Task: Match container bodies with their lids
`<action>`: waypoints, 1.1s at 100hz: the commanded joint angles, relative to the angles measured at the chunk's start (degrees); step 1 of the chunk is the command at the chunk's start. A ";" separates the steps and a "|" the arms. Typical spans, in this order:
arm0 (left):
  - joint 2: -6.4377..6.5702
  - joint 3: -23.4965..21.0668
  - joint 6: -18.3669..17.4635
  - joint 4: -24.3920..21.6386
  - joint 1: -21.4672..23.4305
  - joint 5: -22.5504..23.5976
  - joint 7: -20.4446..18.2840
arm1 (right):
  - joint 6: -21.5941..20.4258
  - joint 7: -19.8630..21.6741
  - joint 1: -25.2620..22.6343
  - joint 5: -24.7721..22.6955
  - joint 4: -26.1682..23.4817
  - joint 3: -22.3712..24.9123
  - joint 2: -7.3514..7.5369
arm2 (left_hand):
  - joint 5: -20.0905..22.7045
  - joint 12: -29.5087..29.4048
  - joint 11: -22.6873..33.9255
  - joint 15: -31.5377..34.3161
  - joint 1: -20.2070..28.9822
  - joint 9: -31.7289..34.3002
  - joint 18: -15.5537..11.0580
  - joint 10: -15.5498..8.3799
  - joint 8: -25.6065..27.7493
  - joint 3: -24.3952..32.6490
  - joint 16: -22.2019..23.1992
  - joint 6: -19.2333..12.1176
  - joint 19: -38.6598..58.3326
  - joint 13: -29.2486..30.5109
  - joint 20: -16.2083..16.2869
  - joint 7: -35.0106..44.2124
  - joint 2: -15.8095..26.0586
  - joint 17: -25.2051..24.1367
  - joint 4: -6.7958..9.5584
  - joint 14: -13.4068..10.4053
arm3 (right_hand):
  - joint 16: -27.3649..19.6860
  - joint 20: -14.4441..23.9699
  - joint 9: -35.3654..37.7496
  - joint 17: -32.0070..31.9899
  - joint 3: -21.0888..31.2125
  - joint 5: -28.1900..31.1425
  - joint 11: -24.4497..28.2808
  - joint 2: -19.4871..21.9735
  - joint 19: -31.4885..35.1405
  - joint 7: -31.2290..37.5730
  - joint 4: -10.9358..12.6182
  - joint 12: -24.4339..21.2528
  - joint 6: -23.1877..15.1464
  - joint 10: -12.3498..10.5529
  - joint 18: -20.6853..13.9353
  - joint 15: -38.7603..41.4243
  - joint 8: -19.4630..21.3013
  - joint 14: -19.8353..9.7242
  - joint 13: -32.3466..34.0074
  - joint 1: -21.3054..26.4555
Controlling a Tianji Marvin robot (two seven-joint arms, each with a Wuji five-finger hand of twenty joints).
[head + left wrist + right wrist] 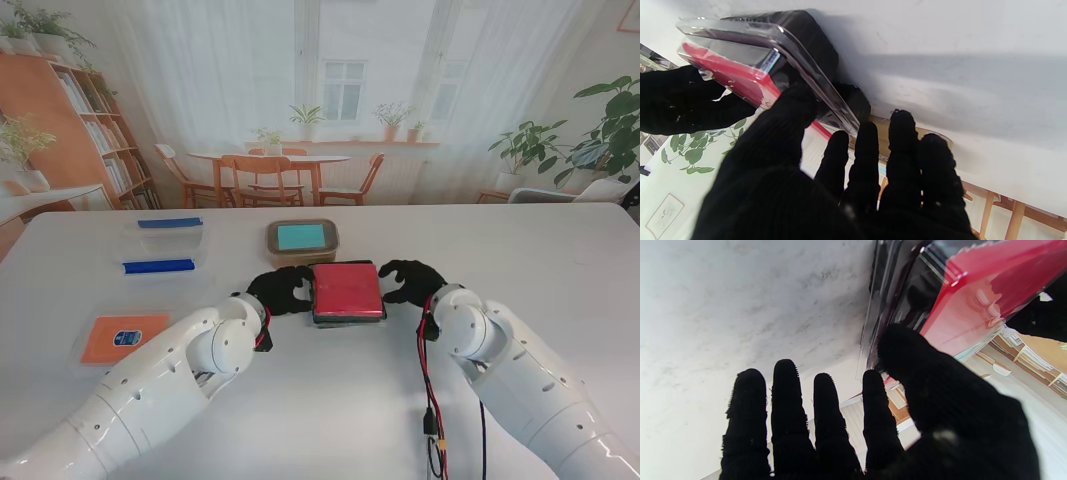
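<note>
Red lid (347, 289) sits on black container (349, 317), table centre. Left hand (281, 291) and right hand (410, 281) flank it, fingers spread, thumbs touching lid rim. Press both edges evenly, keep lid square until seated.
</note>
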 commanded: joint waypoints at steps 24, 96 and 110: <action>-0.09 0.25 -0.20 -0.24 0.37 -0.39 -1.31 | -0.91 0.55 0.91 0.53 1.00 -1.03 -0.48 | -0.41 -0.64 -0.36 -1.32 2.16 -0.55 -2.69 -2.23 -0.92 -0.24 -0.71 -2.03 -0.67 -1.76 0.67 -0.37 0.12 -1.45 -1.23 -0.24 | 0.39 0.55 0.77 0.00 0.86 1.25 0.45 -1.16 2.32 0.69 -0.67 0.58 -1.39 -0.45 -1.42 1.37 0.89 -0.58 1.09 1.08; -0.15 1.89 0.42 0.72 -1.16 -2.26 -3.56 | -2.08 2.89 3.58 2.07 3.49 -3.53 -0.44 | -0.25 -1.26 -1.13 -1.99 2.89 -0.70 -2.95 -2.84 -0.87 0.09 -1.07 -2.49 -1.51 -2.59 0.01 -0.16 1.28 -2.86 -1.18 -0.47 | 0.29 0.48 0.66 0.00 1.21 1.18 0.42 -0.81 2.27 0.76 -0.70 0.56 -2.16 -1.12 -1.72 1.27 0.58 -0.72 0.94 2.01; -0.05 2.21 0.97 0.58 -1.39 -2.48 -4.33 | -2.24 2.93 4.02 2.53 3.92 -4.16 -0.58 | -0.28 -1.30 -1.12 -2.03 3.19 -0.71 -2.97 -2.75 -0.86 0.17 -1.11 -2.46 -1.57 -2.64 -0.06 -0.11 1.50 -3.01 -1.13 -0.53 | 0.28 0.48 0.56 0.00 1.18 1.15 0.38 -0.86 2.27 0.76 -0.71 0.55 -2.22 -1.14 -1.72 1.22 0.51 -0.79 0.95 1.98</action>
